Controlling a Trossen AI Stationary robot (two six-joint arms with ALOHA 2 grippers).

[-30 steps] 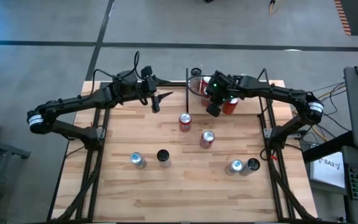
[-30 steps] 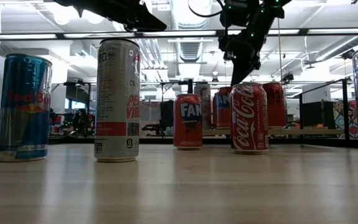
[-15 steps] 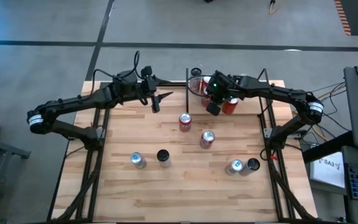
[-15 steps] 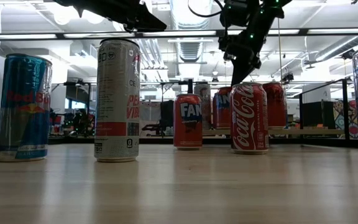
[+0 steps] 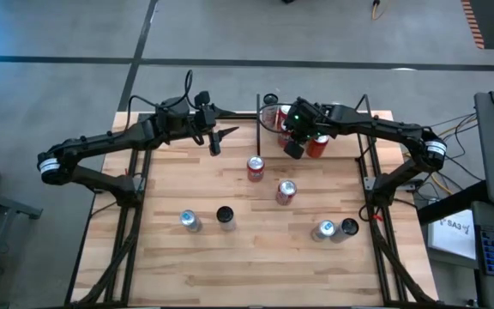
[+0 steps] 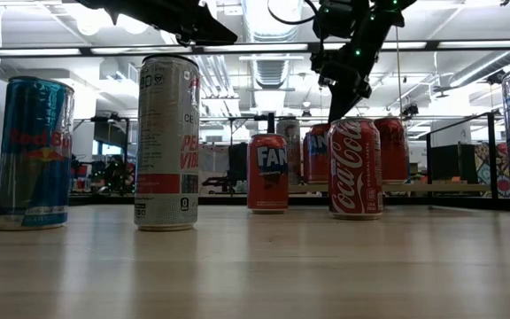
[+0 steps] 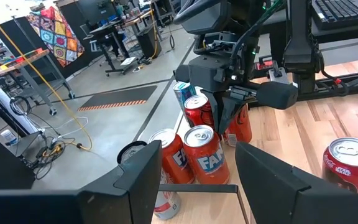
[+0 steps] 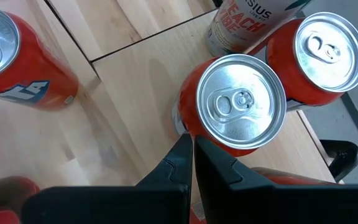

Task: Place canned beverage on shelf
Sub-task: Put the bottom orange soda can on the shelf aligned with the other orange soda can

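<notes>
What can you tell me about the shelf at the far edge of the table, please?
The shelf is a light-wood board edged by thin black rods, with upright black posts at its corners. It sits at the table's far edge, between the two arms. Several cans stand upright on it, mostly orange and red ones, plus a pale peach-labelled can. The right hand, shut and empty, hovers just above it.

The pale striped butcher-block table (image 5: 256, 257) carried a red Coca-Cola can (image 6: 355, 168) with white script, an orange Fanta can (image 6: 267, 173) lettered white on blue, a blue-and-silver Red Bull can (image 6: 32, 152), and a tall silver-and-red can (image 6: 167, 142).
</notes>
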